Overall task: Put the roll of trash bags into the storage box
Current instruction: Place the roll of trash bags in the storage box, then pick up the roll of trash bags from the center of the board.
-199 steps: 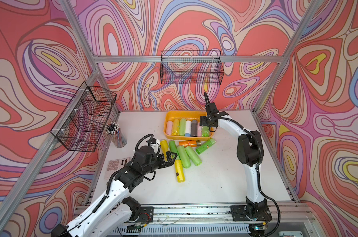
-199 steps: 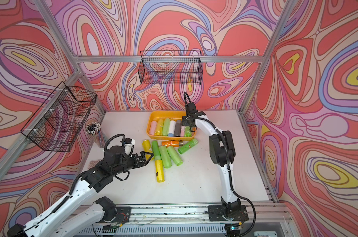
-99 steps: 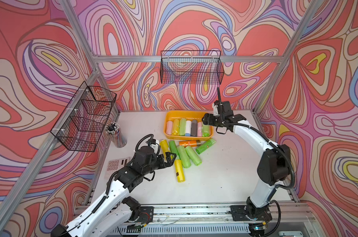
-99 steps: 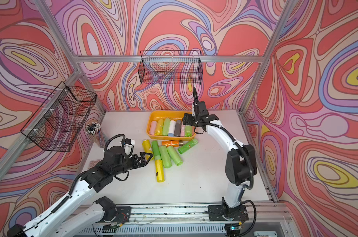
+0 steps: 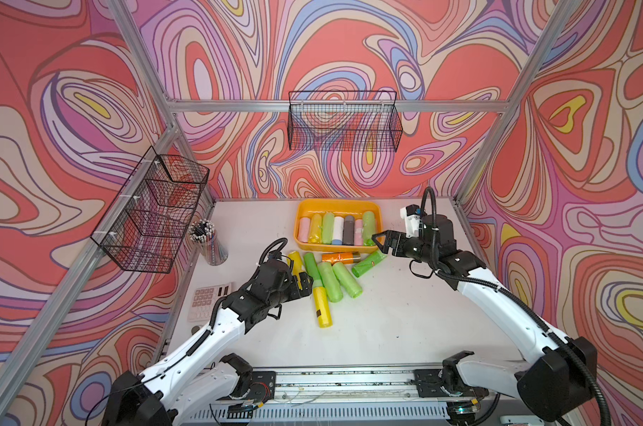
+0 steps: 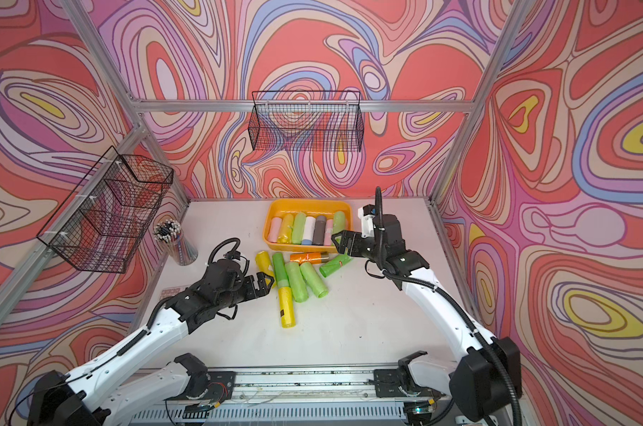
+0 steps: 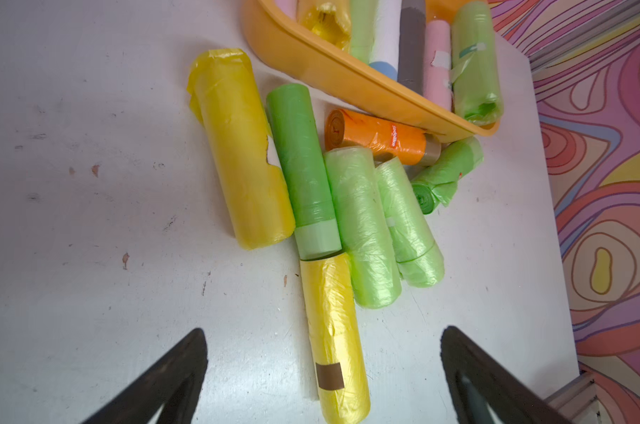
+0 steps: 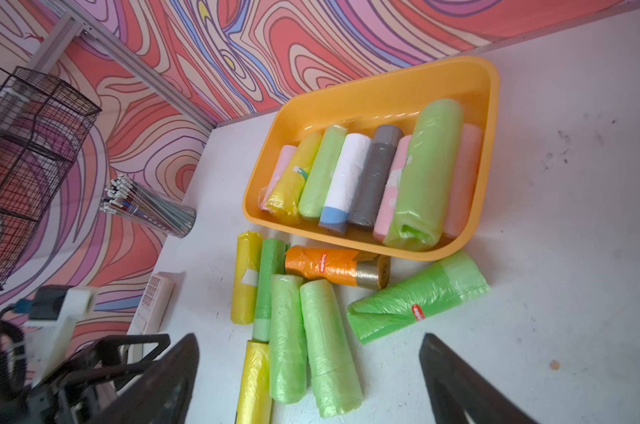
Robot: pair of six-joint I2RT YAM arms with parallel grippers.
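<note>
On the far middle of the table (image 5: 405, 324), in both top views, the storage box (image 5: 336, 206) (image 6: 309, 204) holds a row of rolls. Loose rolls (image 5: 331, 280) lie just near of it. At the box's right end the right gripper (image 5: 378, 241) hovers wide open and empty. The left gripper (image 5: 308, 284) gapes beside the loose rolls. From the left wrist, spread fingers (image 7: 171, 370) stand either side of a yellow roll (image 7: 333, 330), apart from it. From the right wrist, a pale green roll (image 8: 425, 172) rests atop pink rolls (image 8: 465, 176) inside the box.

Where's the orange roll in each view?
Top view: orange roll, lying just outside the storage box's near wall.
Top view: same spot.
Left wrist: between box wall and pale green rolls, at.
Right wrist: likewise.
Shared landmark: the storage box.
</note>
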